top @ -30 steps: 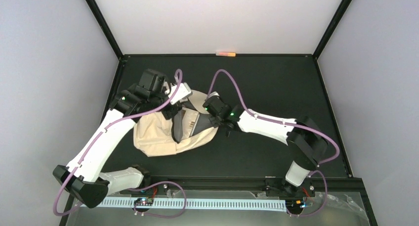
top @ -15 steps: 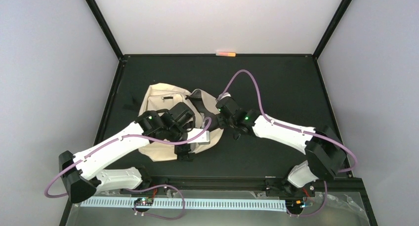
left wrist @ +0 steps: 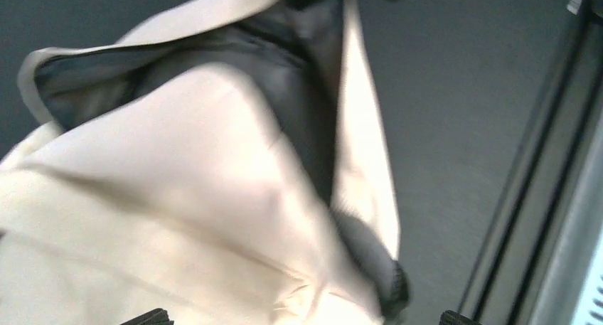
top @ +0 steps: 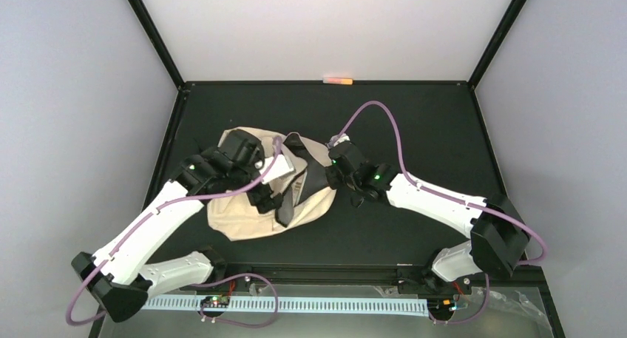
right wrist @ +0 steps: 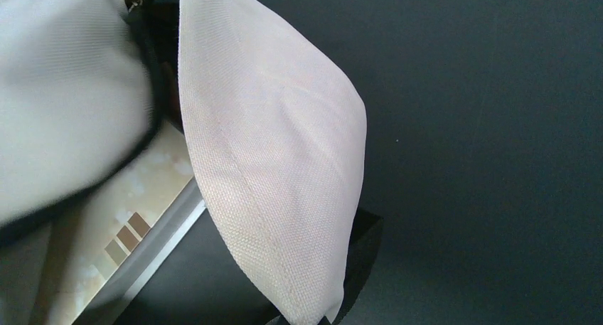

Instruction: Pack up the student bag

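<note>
Student bag (top: 236,221) lies on the black table (top: 414,120), partly hidden under the left gripper (top: 270,199), whose fingers stand apart. The right gripper (top: 334,177) clamps its edge. Cream fabric, dark open mouth.

Bag on the table, one pincer over it and one at its side.
The student bag (top: 240,218) lies on the table (top: 414,123), right beneath the left gripper (top: 270,196), which hangs spread over its open mouth. The right gripper (top: 331,177) sits at the bag's right edge, pinched onto a flap there. A flat, book-like item (right wrist: 135,218) lies inside the mouth, just left of that flap. Well beyond both grippers, a small stick (top: 339,80) rests at the table's far edge.
</note>
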`<state>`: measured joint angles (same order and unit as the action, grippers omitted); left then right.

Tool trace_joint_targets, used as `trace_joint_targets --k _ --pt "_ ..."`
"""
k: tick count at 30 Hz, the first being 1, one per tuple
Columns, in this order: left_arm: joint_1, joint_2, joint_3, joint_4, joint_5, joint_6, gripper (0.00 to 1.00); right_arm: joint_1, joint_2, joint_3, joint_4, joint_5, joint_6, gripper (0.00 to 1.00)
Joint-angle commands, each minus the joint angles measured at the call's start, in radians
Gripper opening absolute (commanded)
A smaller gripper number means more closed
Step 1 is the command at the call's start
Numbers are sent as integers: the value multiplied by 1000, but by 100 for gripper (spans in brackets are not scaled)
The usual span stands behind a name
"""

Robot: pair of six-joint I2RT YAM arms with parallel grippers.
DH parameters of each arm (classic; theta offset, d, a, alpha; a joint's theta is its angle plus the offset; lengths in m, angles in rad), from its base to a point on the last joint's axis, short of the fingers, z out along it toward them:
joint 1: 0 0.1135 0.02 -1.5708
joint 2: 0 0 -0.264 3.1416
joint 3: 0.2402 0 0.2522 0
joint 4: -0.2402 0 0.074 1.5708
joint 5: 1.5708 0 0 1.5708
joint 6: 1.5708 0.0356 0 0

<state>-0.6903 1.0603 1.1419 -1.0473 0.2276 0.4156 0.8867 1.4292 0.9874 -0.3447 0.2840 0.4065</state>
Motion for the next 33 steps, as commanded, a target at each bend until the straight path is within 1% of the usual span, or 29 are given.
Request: trace_joint_targets --k 1,3,6,8,11,13,15,19,21,24,27,30,33 --pt "125 -34 32 17 -4 -40 99 -8 -40 2 20 6 -4 1" --pt "162 -30 36 14 -5 -21 99 -9 -41 4 16 -13 -14 1" --pt "227 -10 99 -30 76 22 99 -9 -50 1 13 -20 -29 1" --pt "268 13 133 -34 78 54 99 -9 -64 -7 13 -23 -37 1" --pt "339 90 189 -5 58 125 99 -9 -99 -40 35 -47 -54 1" --pt "402 173 228 9 73 180 99 -8 -122 -59 57 -74 -70 1" --pt "445 292 253 33 101 246 99 -8 -140 -71 77 -92 -91 1" --pt "488 448 263 114 142 410 99 -10 -137 -72 98 -111 -131 1" --pt "501 523 293 134 155 482 99 -15 -132 -66 105 -121 -149 1" --pt "523 653 402 94 190 563 99 -48 -131 -62 126 -155 -162 1" --pt "541 796 531 23 214 579 99 -98 -127 -64 150 -225 -169 1" --pt "544 919 652 -2 239 582 99 -137 -95 -54 173 -291 -188 1" --pt "545 1037 765 -63 328 619 99 -174 -50 -27 181 -327 -196 1"
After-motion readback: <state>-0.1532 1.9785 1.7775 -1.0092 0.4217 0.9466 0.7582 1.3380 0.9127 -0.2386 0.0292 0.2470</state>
